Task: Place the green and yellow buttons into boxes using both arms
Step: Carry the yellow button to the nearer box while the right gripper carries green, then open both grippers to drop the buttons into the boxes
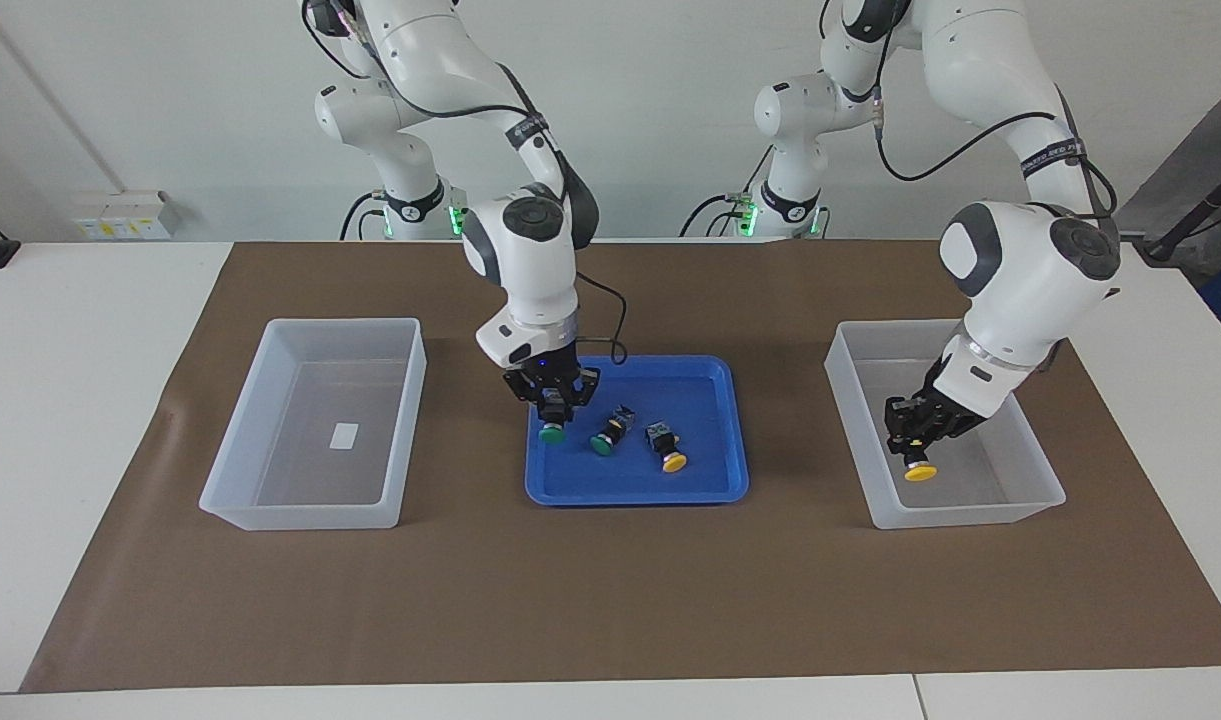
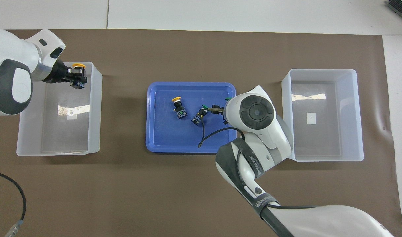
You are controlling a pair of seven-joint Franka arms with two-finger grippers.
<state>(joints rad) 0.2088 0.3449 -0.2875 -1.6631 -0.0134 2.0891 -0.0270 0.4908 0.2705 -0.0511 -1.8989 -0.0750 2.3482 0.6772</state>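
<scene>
A: What is seen at the left end effector (image 1: 918, 447)?

B: It is lowered inside the box (image 1: 1040, 505) at the left arm's end of the worktop (image 1: 610, 600), and a yellow button (image 1: 920, 472) is pinched by its body, cap pointing sideways. Whether the cap is touching the box floor cannot be told.

A: And in the blue tray (image 1: 710, 490) between the boxes?

B: Two buttons are left lying on their sides there: a second yellow button (image 1: 667, 447), then a green button (image 1: 610, 433) just beside the right end effector (image 1: 554, 412).

A: How is that end effector set?

B: It is closed on another green button (image 1: 551, 431), again by the blocky body, cap sideways, low over the tray. The second box (image 1: 230, 505), toward the right arm's end, holds no button.

A: How are the buttons judged to handle?

B: They are judged light, rigid and not fragile. The round cap is likely slippery, so the squared body is considered the better place to be gripped.
</scene>
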